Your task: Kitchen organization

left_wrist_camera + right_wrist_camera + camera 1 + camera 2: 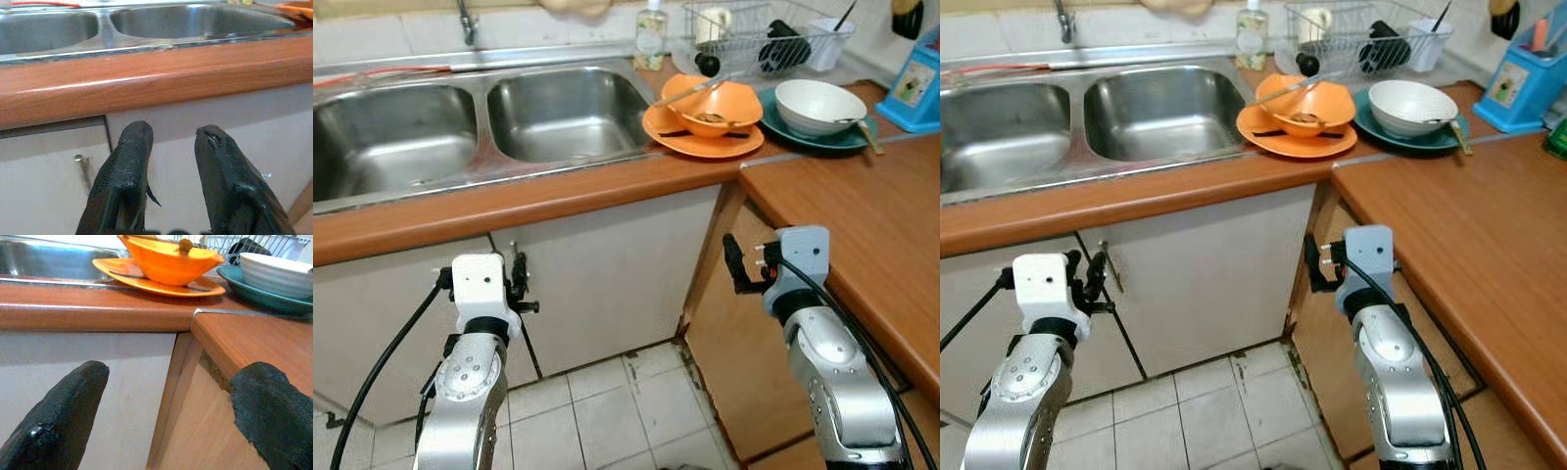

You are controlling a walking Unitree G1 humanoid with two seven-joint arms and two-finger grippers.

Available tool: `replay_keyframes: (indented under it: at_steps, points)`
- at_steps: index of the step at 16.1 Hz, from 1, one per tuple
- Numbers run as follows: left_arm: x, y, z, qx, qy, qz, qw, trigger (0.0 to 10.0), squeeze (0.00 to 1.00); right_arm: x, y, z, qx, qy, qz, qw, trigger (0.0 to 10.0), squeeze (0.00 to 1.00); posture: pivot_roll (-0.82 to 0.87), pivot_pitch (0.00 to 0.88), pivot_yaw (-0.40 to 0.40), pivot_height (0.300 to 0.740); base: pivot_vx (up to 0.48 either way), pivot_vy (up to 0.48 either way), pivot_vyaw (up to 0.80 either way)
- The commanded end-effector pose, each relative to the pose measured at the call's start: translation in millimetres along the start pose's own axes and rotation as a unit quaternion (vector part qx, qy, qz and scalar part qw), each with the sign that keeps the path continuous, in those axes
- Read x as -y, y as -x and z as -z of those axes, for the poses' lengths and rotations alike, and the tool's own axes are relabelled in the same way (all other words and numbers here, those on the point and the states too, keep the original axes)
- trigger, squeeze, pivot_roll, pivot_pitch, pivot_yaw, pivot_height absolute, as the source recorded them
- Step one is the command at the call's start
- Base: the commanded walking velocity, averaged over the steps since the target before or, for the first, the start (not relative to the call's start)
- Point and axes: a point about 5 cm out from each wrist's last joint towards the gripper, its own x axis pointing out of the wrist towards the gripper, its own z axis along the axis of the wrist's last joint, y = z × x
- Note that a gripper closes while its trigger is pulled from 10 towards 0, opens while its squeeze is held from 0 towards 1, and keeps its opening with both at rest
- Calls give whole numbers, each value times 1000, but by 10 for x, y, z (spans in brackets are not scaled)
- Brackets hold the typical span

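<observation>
An orange bowl [710, 103] with a utensil across it sits on an orange plate [703, 140] on the counter just right of the double steel sink [475, 127]. Beside it a white bowl [819, 105] rests on a teal plate [803, 137]. Both arms are held low in front of the cabinets. My left gripper [517, 286] is below the sink's counter edge, fingers a little apart and empty. My right gripper [735, 264] is near the cabinet corner below the orange plate, wide open and empty, with the orange bowl [166, 262] ahead and above it.
A wire dish rack [764, 37] with cups and dark utensils stands behind the plates, with a soap bottle [651, 34] to its left. A blue holder [917, 83] is at far right. The wooden counter [862, 215] runs along my right side. Tiled floor [607, 401] lies below.
</observation>
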Motion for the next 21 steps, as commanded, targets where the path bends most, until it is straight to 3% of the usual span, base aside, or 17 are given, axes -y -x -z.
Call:
replay_keyframes:
  at_steps: [1,11,16,21]
  points:
    - [55,16,-61,17,2,15,1000,10000,0,5,-8,-120,28,0,5,1000,10000,1000,-12,0,0,740,266,0,0]
    - [103,-59,-215,51,6,20,998,10000,0,-59,-26,-246,59,-1,-22,998,10000,1000,-18,0,-10,740,386,0,0]
    - [137,-72,-263,64,4,28,998,10000,0,-31,38,-290,87,-4,-19,996,10000,1000,-20,0,-14,740,398,0,-763]
    - [158,-74,-371,94,4,41,995,10000,0,-68,87,-399,127,-1,-43,991,10000,1000,-21,0,-14,740,381,0,0]
